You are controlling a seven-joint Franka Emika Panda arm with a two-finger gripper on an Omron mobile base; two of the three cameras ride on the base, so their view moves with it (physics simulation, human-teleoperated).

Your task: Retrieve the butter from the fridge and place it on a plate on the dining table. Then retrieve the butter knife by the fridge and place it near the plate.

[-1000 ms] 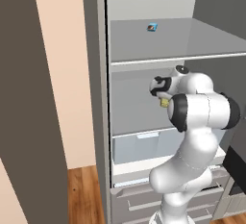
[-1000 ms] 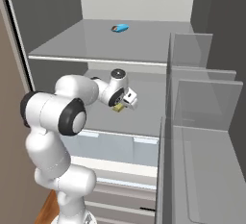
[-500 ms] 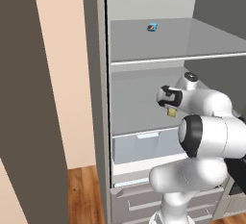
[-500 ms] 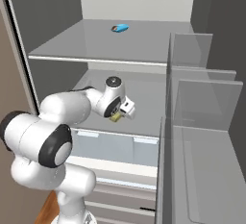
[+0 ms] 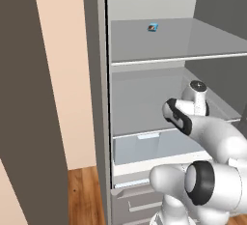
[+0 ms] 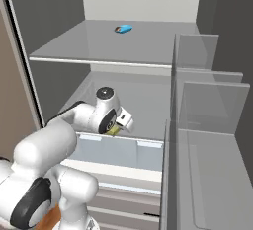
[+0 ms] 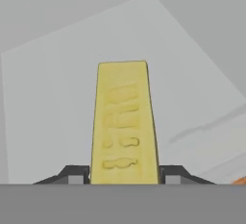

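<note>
Item: butter (image 7: pixel 124 122), pale-yellow stick, currently clamped between my gripper (image 7: pixel 124 174) fingers, one dark fingertip (image 7: pixel 72 174) on each long side, the stick projecting straight out ahead of the hand. Change noted: over the last second the arm has swung from reaching toward the left of the fridge (image 5: pixel 144 98) compartment to a folded posture further right, and the jaws have stayed at the same width throughout, so I judge the grasp to be holding. Meaning for the task: the butter is off the shelf and in hand; the withdrawal from the fridge looks under way, with carrying to the plate on the dining table yet to come. Pose: in the right base view the gripper (image 6: pixel 118 125) sits low in the middle compartment, just above the front edge of the clear drawer (image 6: pixel 118 150), a sliver of yellow showing beneath the wrist; elbow bent sharply, forearm folded back toward the base. Also present: small blue packet (image 6: pixel 123 28) on the upper shelf (image 6: pixel 99 46), untouched.
</note>
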